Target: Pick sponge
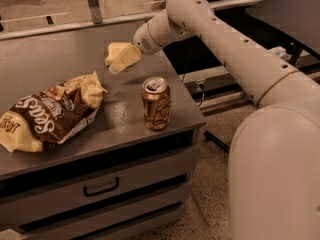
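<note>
Grey metal countertop (50,49) fills our view, with a crinkled chip bag (50,115) at its left and a can (156,104) near its front right corner. We see the sponge (114,49) toward the far side, the gripper (123,62) overlapping its near edge. Whether the jaws are apart or clamped on it, we cannot tell.

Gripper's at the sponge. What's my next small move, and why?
Probably a short move down to close on the sponge: the gripper overlaps the sponge at the back of the counter, while the can and chip bag lie apart, nearer the front.
</note>
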Robot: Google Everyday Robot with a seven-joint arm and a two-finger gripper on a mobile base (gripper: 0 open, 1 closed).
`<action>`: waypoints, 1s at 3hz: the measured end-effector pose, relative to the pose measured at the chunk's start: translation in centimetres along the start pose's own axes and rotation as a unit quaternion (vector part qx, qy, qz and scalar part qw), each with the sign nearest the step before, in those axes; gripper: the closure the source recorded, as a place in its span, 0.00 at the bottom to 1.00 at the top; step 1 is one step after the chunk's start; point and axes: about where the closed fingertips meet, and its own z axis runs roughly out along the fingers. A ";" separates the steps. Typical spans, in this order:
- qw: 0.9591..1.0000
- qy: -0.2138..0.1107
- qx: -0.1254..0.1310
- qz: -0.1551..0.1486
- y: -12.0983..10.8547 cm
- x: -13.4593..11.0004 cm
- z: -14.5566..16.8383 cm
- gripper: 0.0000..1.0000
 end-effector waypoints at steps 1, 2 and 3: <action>1.000 0.000 -0.001 0.003 0.0 0.2 0.2 0.00; 1.000 0.010 -0.005 0.013 -0.6 1.3 1.3 0.18; 1.000 0.016 -0.003 0.019 -1.0 2.0 1.9 0.41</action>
